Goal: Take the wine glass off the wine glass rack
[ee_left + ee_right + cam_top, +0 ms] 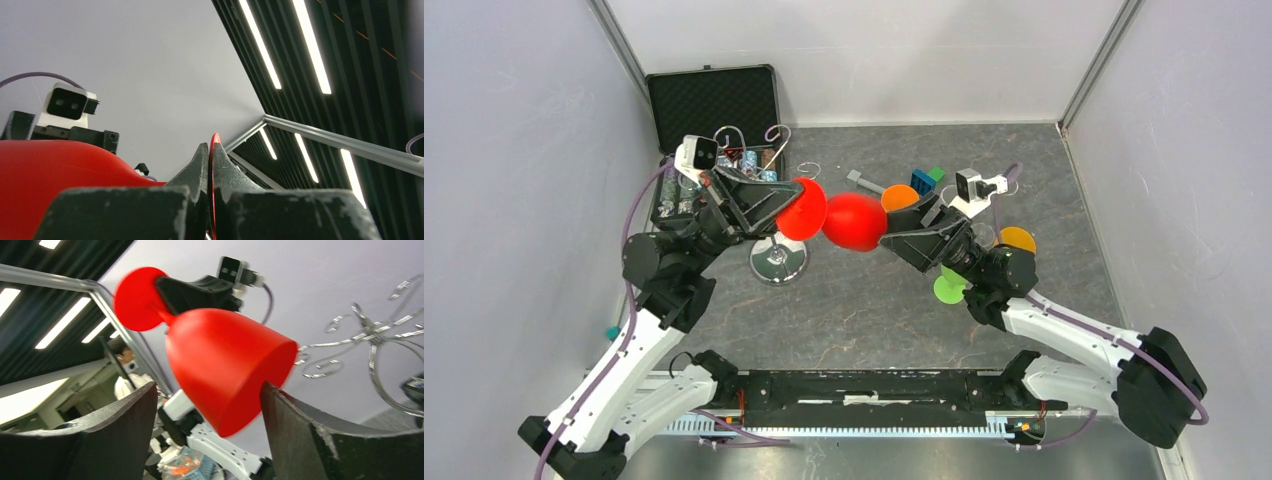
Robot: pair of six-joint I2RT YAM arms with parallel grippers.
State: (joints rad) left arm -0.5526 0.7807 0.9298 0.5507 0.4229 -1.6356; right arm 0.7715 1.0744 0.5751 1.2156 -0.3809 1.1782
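Left tool [212, 162]: pinched shut on foot of wine glass [854, 222].
Right tool [207, 390]: wide, straddling bowl, one finger at rim, no grip.
Wine glass: off wine glass rack [779, 262], tilted upside down, in air just right of it.
Likely risks: thin foot twisting out of pinch if bowl nudged; drop onto bench; swing back into rack hooks.
Count: one wine glass, one rack, two tools; right of rack, two orange discs [1017, 238], one green disc [948, 288].
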